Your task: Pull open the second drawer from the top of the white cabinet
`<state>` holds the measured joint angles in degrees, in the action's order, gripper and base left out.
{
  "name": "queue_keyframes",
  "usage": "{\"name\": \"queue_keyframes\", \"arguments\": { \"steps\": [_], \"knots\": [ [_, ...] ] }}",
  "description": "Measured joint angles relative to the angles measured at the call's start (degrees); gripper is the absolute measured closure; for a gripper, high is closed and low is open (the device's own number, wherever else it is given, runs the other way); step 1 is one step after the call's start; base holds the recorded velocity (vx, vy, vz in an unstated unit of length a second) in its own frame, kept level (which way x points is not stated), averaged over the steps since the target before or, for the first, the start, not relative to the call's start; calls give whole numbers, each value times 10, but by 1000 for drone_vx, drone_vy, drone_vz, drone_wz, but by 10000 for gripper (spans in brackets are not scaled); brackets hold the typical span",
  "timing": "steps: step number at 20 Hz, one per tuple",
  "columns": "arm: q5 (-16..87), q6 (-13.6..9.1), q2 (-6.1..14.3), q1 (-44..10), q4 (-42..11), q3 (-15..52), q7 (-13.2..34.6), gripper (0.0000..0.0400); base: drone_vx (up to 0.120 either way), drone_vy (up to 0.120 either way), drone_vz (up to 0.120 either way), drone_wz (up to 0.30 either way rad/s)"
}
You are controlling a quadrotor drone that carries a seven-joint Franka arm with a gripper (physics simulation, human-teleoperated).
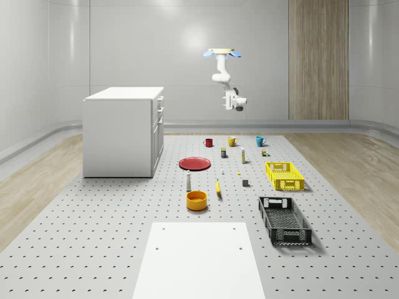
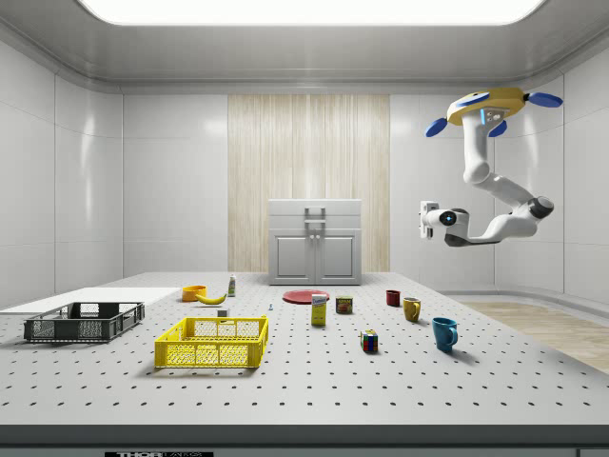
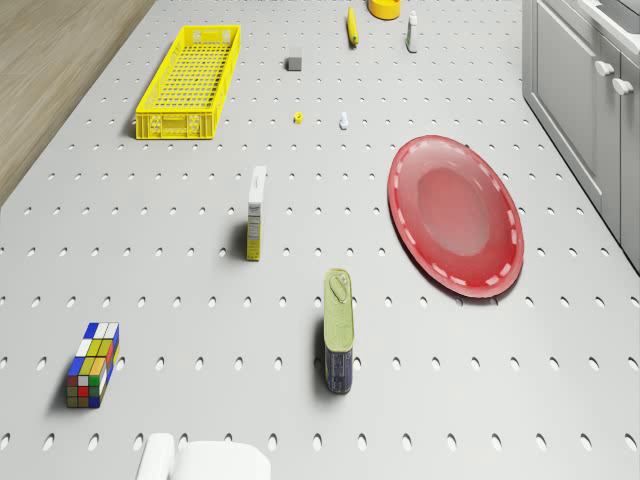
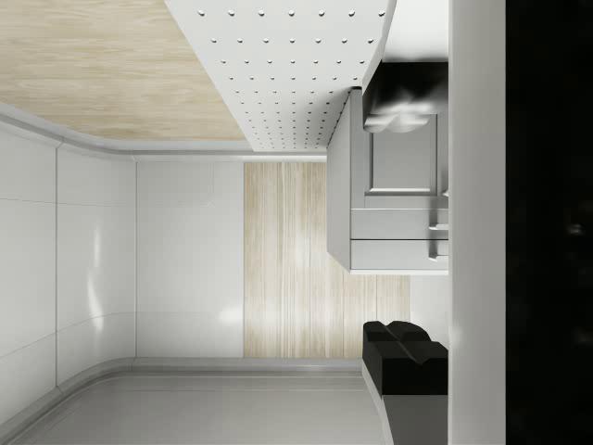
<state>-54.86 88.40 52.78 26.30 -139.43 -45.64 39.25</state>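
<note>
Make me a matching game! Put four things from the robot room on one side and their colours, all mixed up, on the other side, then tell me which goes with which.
Things:
1. plate
2. cabinet
3. mug nearest the side view's camera
4. long crate near the whole-scene view's camera

Colours:
A. white
B. black
C. red
D. blue

Right pairs: 1-C, 2-A, 3-D, 4-B.
</note>
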Motion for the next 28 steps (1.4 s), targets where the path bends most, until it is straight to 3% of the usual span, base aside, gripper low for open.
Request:
{"name": "queue_keyframes", "arguments": {
  "steps": [28],
  "knots": [
    [47,61,63,68,-8,-27,39,100,120,-120,0,0]
  ]
}}
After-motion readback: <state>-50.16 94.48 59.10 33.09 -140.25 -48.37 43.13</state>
